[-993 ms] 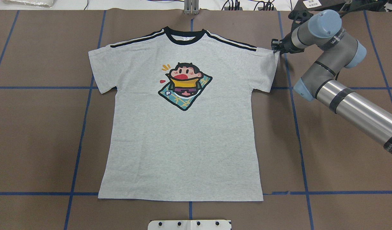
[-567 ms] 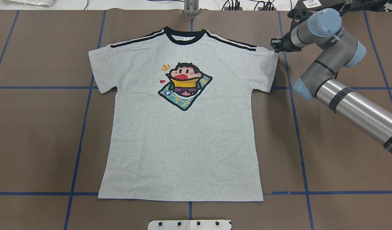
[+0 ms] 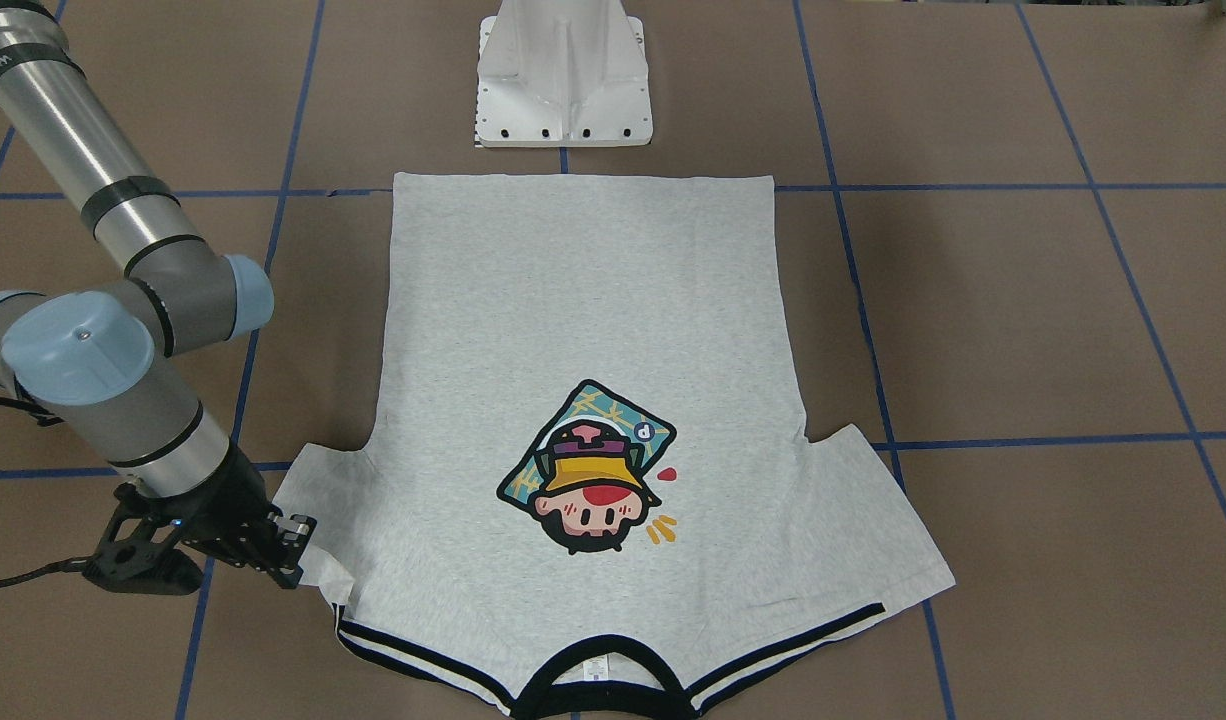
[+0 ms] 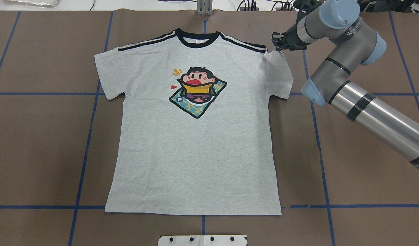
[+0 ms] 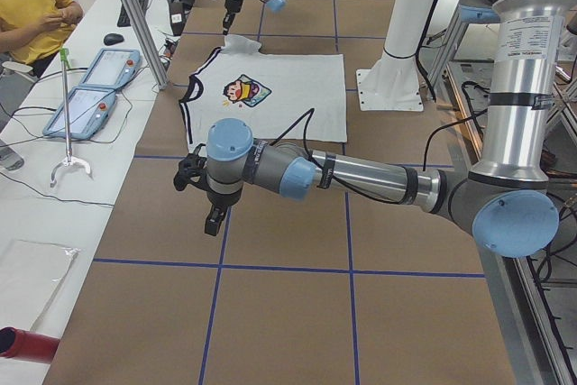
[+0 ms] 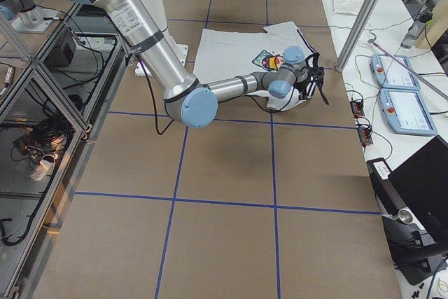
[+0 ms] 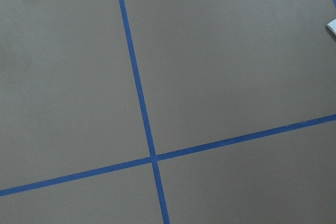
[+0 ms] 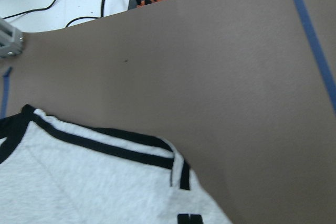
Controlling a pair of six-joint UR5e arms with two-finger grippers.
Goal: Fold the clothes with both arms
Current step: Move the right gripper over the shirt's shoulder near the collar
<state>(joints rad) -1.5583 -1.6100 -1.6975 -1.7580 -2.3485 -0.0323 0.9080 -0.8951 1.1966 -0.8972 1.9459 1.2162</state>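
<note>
left claw [image 5: 215, 220]: hangs fingers-down over the bare table [image 4: 349, 153], well apart from the shirt. It shows only in the left side view, so I cannot tell whether it is spread or pressed together. Its wrist camera sees mostly brown table and crossing blue tape [image 7: 137, 77].

far sleeve [image 4: 108, 73]: lies flat on the table, on the side of the shirt away from the right claw.

shirt [image 4: 196, 153]: spread flat with the print [image 4: 197, 92] facing up. The whole body lies to the left of the right claw and nearer the robot than it. The collar [image 4: 197, 37] is about level with that claw, and the hem is far from it, close to the pedestal [image 3: 563, 80].

near sleeve [image 4: 279, 77]: sits directly under and beside the right claw. Its upper outer corner rises in a peak to the fingertips, and the cloth tilts in toward the end of the shoulder stripe [image 4: 245, 44]. Its lower edge rests on the table.

right claw [image 4: 275, 43]: raised above the table, pinching the near sleeve's upper corner, just off the end of the stripe. The shirt hangs below it and to its left.

right arm [image 4: 373, 112]: comes in from the right. Its elbow is right of the near sleeve and does not touch the cloth.
</note>
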